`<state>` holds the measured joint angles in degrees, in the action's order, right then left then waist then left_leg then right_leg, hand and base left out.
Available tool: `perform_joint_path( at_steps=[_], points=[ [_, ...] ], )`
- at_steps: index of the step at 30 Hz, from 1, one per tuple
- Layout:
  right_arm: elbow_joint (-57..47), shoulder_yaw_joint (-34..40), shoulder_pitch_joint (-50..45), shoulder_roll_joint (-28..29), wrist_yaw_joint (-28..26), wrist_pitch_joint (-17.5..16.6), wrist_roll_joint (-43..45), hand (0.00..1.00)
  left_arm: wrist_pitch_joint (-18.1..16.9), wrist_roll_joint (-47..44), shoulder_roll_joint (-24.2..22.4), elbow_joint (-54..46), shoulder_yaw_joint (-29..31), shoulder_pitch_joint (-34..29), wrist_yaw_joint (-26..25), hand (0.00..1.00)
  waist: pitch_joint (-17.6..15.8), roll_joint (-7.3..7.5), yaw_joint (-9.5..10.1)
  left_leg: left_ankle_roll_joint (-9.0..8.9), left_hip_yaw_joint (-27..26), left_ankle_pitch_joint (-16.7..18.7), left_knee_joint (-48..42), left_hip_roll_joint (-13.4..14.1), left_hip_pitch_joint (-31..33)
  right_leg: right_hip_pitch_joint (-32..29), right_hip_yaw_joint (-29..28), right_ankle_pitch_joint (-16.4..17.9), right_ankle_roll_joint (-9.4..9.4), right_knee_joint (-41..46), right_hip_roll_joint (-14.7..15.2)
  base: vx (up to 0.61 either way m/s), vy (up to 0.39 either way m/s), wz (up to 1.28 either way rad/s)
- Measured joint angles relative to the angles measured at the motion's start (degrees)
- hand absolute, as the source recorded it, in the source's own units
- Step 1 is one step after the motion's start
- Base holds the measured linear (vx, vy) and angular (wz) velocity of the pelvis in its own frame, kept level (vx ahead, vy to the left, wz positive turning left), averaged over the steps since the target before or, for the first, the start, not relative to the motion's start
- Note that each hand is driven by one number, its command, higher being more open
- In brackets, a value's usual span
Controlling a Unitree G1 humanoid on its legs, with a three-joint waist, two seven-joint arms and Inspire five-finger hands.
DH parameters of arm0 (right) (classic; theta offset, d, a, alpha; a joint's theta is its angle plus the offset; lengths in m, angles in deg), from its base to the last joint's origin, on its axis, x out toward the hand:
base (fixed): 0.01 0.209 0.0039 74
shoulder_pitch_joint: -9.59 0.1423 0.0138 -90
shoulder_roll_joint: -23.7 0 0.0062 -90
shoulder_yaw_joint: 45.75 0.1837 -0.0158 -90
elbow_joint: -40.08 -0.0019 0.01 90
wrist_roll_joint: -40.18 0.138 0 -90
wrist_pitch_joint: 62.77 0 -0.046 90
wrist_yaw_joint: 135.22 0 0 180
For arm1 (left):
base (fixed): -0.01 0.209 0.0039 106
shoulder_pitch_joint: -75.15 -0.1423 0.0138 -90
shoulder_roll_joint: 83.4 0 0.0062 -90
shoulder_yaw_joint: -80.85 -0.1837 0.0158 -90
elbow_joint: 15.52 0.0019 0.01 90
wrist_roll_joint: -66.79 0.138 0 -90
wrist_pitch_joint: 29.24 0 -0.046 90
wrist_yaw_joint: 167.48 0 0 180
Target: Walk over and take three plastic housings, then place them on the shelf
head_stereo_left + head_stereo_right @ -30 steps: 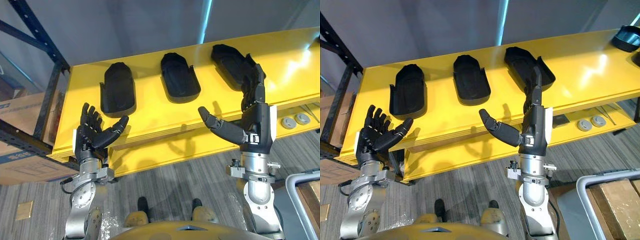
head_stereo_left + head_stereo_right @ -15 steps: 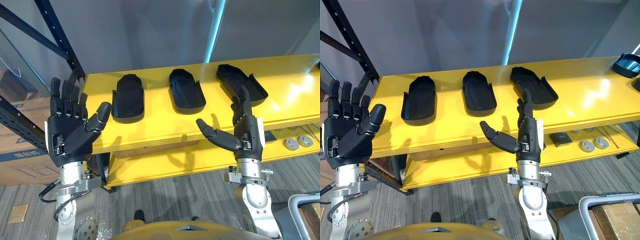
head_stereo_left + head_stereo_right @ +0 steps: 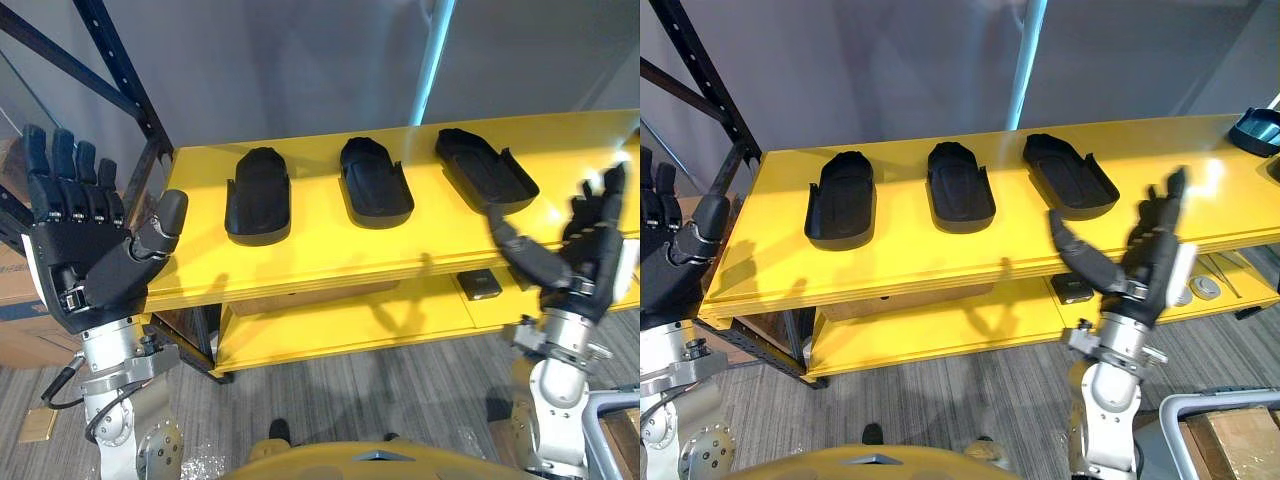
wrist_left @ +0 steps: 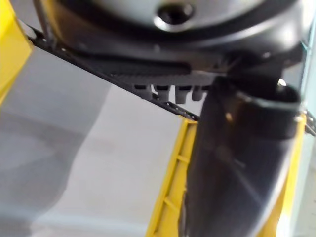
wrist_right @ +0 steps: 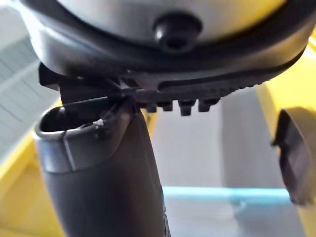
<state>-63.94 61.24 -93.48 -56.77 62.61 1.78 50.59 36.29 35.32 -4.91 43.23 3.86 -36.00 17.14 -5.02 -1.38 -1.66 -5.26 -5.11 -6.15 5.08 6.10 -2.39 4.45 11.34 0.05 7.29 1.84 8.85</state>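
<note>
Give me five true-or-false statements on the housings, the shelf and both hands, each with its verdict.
1. Three housings lie on the top board of the shelf. True.
2. The left hand holds a housing. False: it is open and empty, raised by the shelf's left end.
3. The right hand is open. True.
4. The housings are stacked. False: they lie apart, side by side in a row.
5. The lower board is bare. False: a small dark thing lies on it.
</note>
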Motion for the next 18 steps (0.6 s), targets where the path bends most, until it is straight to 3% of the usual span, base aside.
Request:
perform_joint_path(
  at_steps=[2, 4, 9, 13, 18],
  points=[
    [1.8, 5.3, 0.3, 1.5, 2.8, -1.4, 0.9, 1.00, -0.4, -1.3, 0.0, 0.0, 1.9, -0.3, 4.4, 1.00, -0.1, -0.14, -0.01, -0.01, 0.2, 0.0, 0.0, 0.0, 0.1, 0.0, 0.2, 0.0, -0.03, 0.0, 0.0, 0.00, 0.000, 0.06],
    [3.9, 11.8, -1.1, 3.4, 4.5, -1.6, 2.0, 1.00, -0.4, -6.1, 0.0, 0.0, 4.3, -2.7, 12.9, 1.00, -0.1, -0.49, -0.22, -0.06, 0.3, 0.1, 0.0, 0.0, 0.3, 0.0, 0.6, 0.1, 0.01, 0.0, 0.0, 0.00, 0.000, 0.04],
    [11.9, 18.7, -3.1, 4.6, 5.9, -1.6, 4.1, 1.00, 0.5, -13.0, 0.8, 0.6, 8.0, -5.7, 29.4, 1.00, -0.3, -1.67, -0.40, -0.07, 0.8, 0.1, 0.0, -0.1, 0.8, -0.1, 1.1, 0.5, -0.09, 0.0, 0.1, 0.00, -0.006, 0.05],
    [20.1, 19.2, -2.9, 4.6, 5.9, -0.4, 4.1, 1.00, 2.0, -19.2, 2.3, 7.6, 11.5, -5.2, 35.7, 1.00, 0.3, -2.70, -0.23, -0.08, 1.5, 0.1, 0.0, -0.1, 0.9, 0.2, 1.7, 0.7, -0.10, 0.0, 0.1, -0.01, -0.009, 0.08],
    [33.9, 19.5, -2.9, 4.6, 4.7, 3.8, 4.0, 1.00, 1.9, -31.1, 2.3, 17.7, 17.2, -5.1, 42.3, 1.00, 0.4, -3.23, 0.89, 0.10, 3.1, 0.1, 0.0, -0.2, 1.4, 0.7, 3.3, 1.2, 0.07, 0.1, 0.1, -0.01, -0.015, 0.17]
  ],
)
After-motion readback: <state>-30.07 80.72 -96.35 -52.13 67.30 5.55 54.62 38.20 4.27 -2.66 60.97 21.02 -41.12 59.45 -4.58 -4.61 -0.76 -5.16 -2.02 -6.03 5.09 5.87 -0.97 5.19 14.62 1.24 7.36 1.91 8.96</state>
